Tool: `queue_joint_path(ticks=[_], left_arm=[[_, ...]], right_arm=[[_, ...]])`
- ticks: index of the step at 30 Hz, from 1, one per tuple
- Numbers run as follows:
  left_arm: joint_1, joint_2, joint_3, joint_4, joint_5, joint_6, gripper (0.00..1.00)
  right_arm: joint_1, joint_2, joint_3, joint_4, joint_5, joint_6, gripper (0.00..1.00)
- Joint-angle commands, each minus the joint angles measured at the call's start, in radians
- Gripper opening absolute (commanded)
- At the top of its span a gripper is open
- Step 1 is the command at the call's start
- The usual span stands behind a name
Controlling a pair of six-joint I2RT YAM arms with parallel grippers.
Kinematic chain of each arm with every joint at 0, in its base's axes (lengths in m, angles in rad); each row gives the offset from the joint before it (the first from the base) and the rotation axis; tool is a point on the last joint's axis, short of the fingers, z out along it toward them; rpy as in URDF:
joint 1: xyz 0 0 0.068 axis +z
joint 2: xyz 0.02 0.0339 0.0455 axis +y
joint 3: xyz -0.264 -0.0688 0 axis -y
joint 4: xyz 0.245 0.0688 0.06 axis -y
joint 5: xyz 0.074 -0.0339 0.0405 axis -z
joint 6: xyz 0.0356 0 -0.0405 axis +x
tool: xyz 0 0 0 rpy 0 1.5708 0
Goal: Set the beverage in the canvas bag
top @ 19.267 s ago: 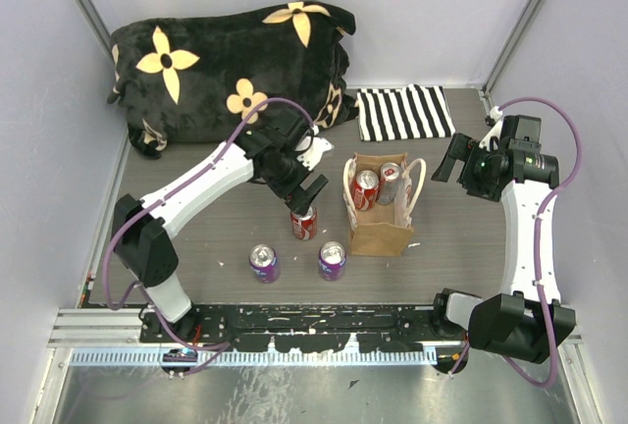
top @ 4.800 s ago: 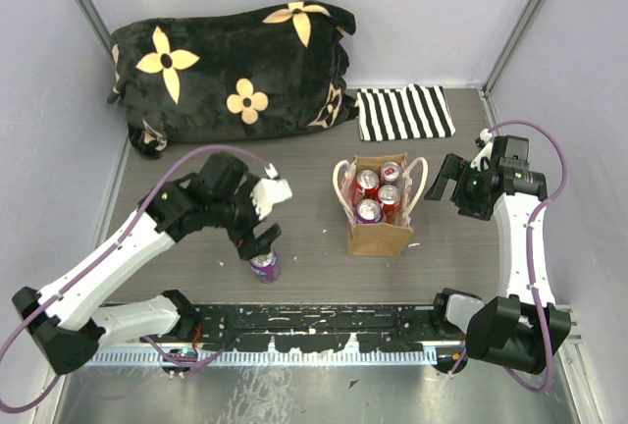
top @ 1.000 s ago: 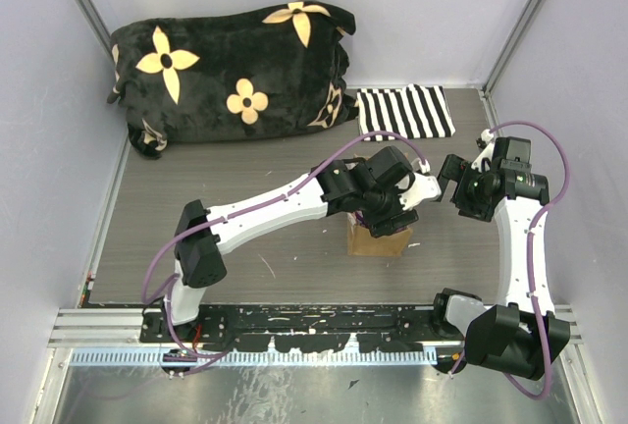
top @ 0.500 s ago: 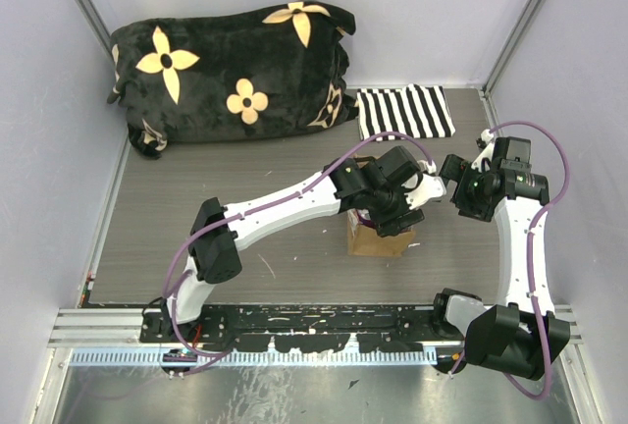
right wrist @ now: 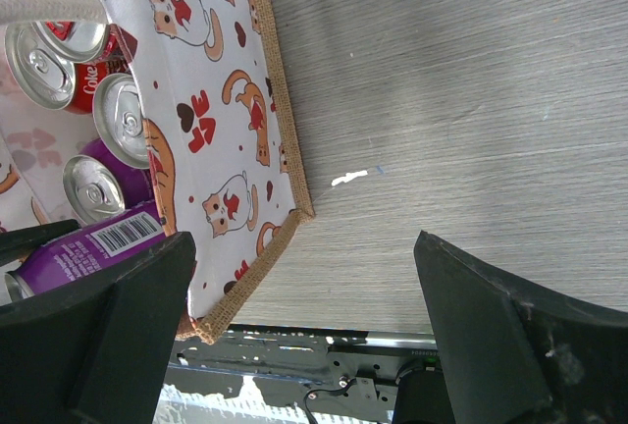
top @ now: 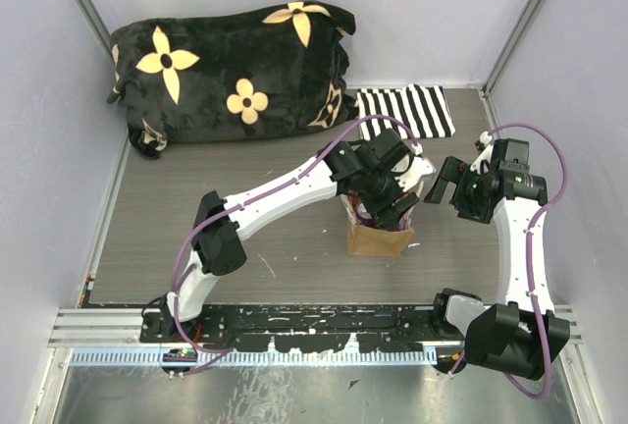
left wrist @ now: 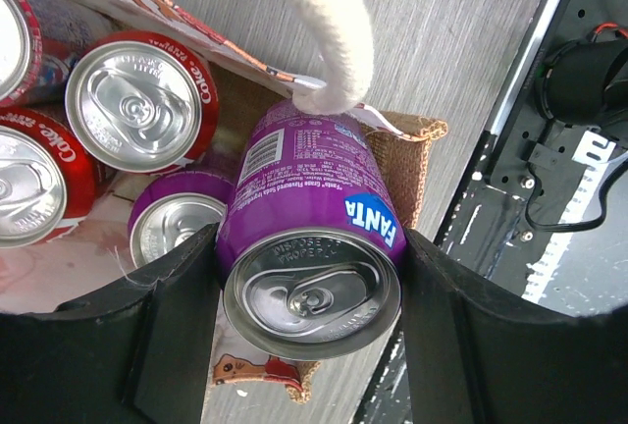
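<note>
Hiding canvas bag [top: 379, 241] mouth: left fingers [left wrist: 172, 345]

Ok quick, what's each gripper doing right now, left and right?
Left gripper: closed on the purple Fanta can, over the canvas bag.
Right gripper: open, holding nothing.

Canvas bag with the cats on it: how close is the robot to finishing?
Nearly done. Two red Coca-Cola cans, one silvery can and one purple can stand inside the canvas bag. The left jaws are shut on a purple Fanta can at the bag's mouth. Left: lower it in and let go. No loose can shows in the top view.
</note>
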Motion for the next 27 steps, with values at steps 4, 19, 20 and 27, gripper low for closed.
queue_joint_path(ticks=[4, 19, 20, 27], left_arm=[[-0.01, 0.01, 0.059, -0.034, 0.037, -0.138, 0.0], [-0.045, 0.091, 0.095, -0.054, -0.148, -0.191, 0.0], [-0.049, 0.09, 0.091, -0.054, -0.157, -0.192, 0.0], [-0.083, 0.098, 0.081, -0.05, -0.166, -0.194, 0.0]], right_arm=[[-0.005, -0.011, 0.004, 0.031, -0.012, 0.003, 1.0], [-0.004, -0.01, -0.01, 0.039, -0.019, 0.005, 1.0], [-0.004, -0.011, -0.011, 0.042, -0.02, 0.004, 1.0], [-0.004, -0.011, -0.02, 0.046, -0.024, 0.006, 1.0]])
